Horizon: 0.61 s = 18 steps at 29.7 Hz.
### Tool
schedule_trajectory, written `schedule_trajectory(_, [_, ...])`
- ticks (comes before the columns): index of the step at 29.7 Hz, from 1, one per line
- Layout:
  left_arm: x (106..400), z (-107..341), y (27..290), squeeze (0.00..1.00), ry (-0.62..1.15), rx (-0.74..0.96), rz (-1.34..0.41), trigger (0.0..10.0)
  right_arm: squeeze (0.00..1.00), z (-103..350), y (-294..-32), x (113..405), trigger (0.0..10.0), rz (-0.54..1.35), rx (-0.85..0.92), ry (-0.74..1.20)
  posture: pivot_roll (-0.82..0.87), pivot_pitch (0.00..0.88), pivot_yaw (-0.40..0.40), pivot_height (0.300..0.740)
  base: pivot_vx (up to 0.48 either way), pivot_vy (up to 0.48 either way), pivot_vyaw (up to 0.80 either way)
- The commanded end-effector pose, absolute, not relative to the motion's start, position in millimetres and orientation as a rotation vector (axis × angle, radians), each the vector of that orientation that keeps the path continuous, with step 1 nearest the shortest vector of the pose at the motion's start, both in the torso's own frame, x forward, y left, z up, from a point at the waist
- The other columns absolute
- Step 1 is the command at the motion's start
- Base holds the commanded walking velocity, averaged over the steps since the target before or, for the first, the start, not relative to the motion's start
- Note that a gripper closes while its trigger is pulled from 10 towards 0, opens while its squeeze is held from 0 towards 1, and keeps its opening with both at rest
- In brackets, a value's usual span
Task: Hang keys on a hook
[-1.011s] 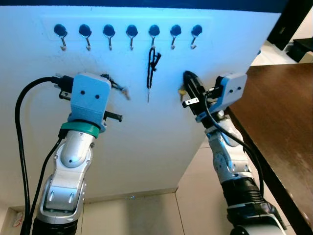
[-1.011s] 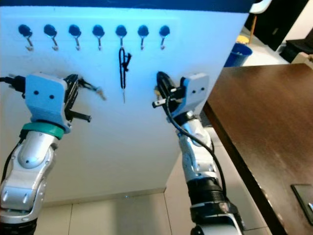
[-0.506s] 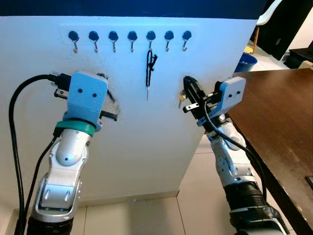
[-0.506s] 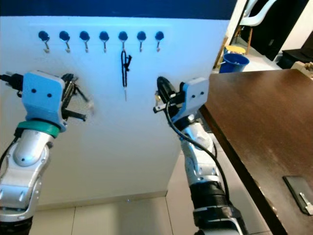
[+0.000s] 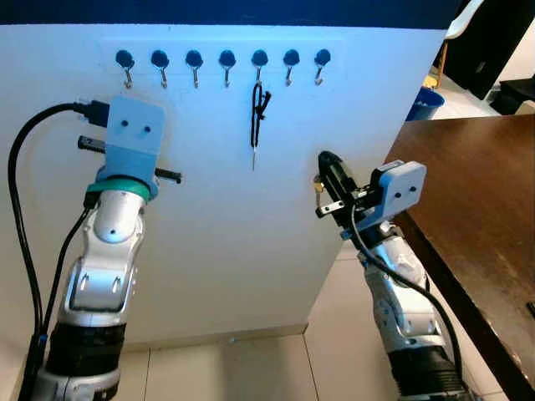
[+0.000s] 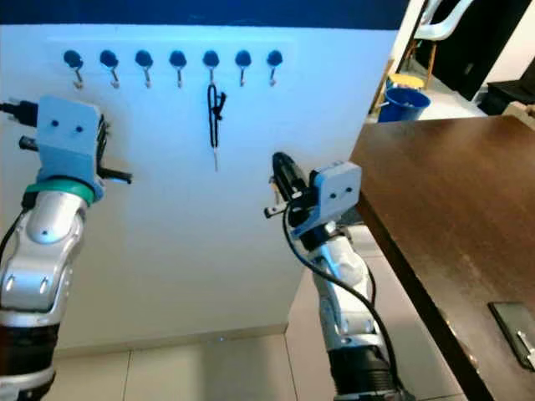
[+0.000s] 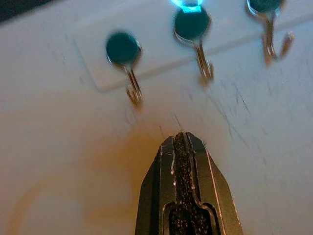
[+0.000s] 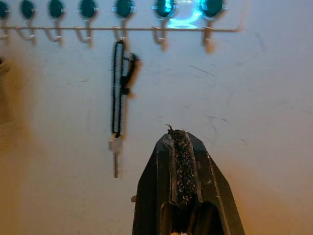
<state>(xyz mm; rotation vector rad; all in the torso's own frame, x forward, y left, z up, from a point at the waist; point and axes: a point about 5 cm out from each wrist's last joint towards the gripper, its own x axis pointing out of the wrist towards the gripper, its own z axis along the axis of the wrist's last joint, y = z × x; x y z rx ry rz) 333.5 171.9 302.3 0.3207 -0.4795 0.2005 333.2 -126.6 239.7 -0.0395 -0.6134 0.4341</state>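
A: What does the room look like?

B: A white wall (image 5: 251, 225) carries a row of seven hooks (image 5: 226, 65) with dark round heads. The floor (image 5: 334, 334) is pale tile, a dark wooden table (image 6: 451, 217) stands on the robot's right, and a blue bucket (image 6: 401, 96) sits farther back.

A: And the keys?

B: The keys (image 5: 257, 117) hang from the fifth hook from the left, on a black cord. The long axis is vertical and the small silver key points straight down.

A: The grippers?

B: The left gripper (image 7: 183, 147) is raised close to the wall below the leftmost hooks, its fingers pressed together on another set of keys. The right gripper (image 8: 182, 142) is lower, to the right of the keys and apart from them, fingers likewise closed on a small brass key.

A: Do the views differ?

B: The right wrist view shows the cord and key (image 8: 115, 155) clearly. The right eye view catches a dark flat thing (image 6: 514, 322) lying on the table.
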Motion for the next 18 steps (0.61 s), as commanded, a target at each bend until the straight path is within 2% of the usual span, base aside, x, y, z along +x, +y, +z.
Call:
schedule_trajectory(1, [335, 307, 180, 0.0, -0.499, 0.325, 0.229, 10.0, 0.0, 242, -123, 334, 10.0, 0.446, -0.057, -0.627, 0.1, 0.087, 0.09, 0.74, 0.0, 0.0, 0.0])
schedule_trajectory(7, [326, 322, 192, 0.0, -0.547, 0.315, 0.268, 10.0, 0.0, 236, -115, 338, 10.0, 0.485, -0.078, -0.594, 0.11, 0.088, 0.083, 0.74, 0.0, 0.0, 0.0])
schedule_trajectory(18, [322, 335, 186, 0.0, -0.615, 0.281, 0.228, 10.0, 0.0, 225, -110, 337, 10.0, 0.496, -0.087, -0.556, 0.11, 0.088, 0.08, 0.74, 0.0, 0.0, 0.0])
